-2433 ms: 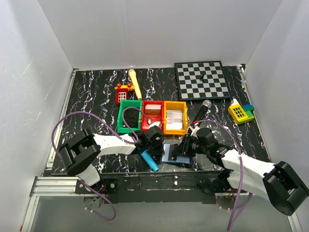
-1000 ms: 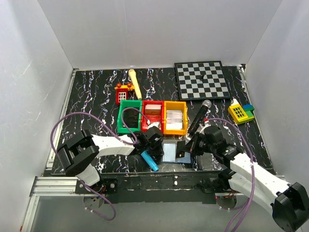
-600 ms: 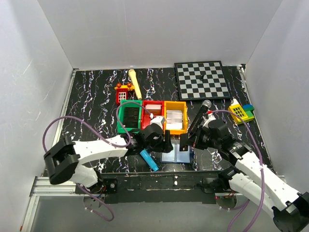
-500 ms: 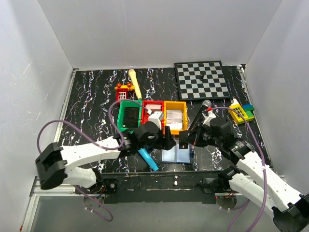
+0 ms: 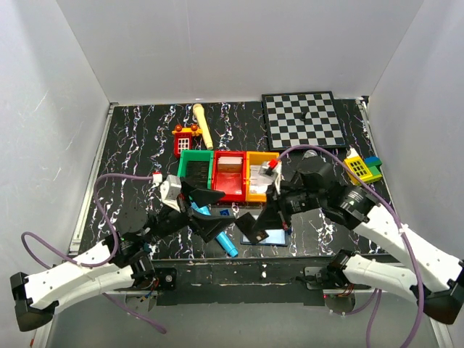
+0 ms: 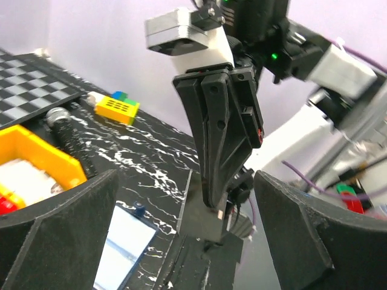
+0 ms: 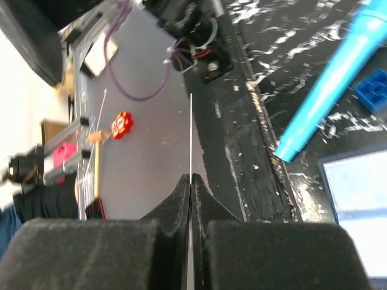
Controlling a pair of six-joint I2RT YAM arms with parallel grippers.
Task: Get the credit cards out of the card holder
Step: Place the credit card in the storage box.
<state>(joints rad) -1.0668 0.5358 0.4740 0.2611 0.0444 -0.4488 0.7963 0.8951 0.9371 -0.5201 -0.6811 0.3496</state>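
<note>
Right hand (image 7: 191,181) pinched on the black card (image 7: 191,133) holder, left hand (image 6: 186,181) spread wide, both above the white-veined black bench (image 5: 138,145).
Your right hand's fingers are pressed together on the thin card holder, which shows edge-on. Your left hand faces it with fingers far apart, holding nothing. A pale blue board lies on the bench just below the right hand, near the front edge. Plain white walls (image 5: 217,51) close in three sides.
</note>
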